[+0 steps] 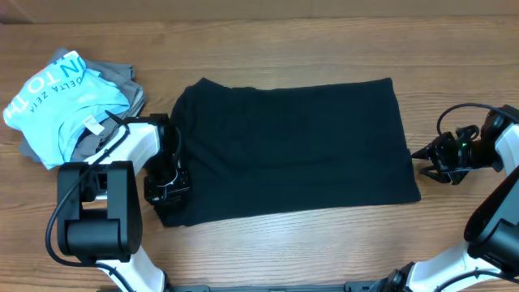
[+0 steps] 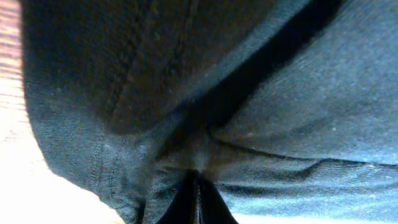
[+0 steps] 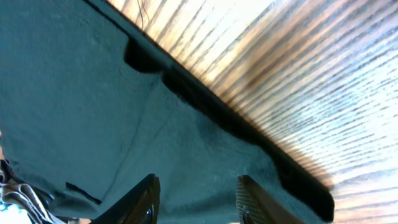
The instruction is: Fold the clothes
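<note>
At the far left of the brown wooden table, a light blue shirt with white lettering is seen lying crumpled on a pile of grey garments. Just to the right of this pile, the left gripper is set on the lower left corner of the plain black T-shirt of soft fabric. In the left wrist view its fingers are pressed together, and a gathered fold of the T-shirt is clamped between them, near a stitched hem. The T-shirt is spread flat in the middle of the table as a broad rectangle, its long sides running left to right; the sleeves cannot be made out. At the far right, the right gripper is held just beside the lower right edge of the T-shirt and is pointed toward it. In the right wrist view its two fingers are seen apart with nothing gripped between them, and the black fabric is seen below them beside the bare wood.
</note>
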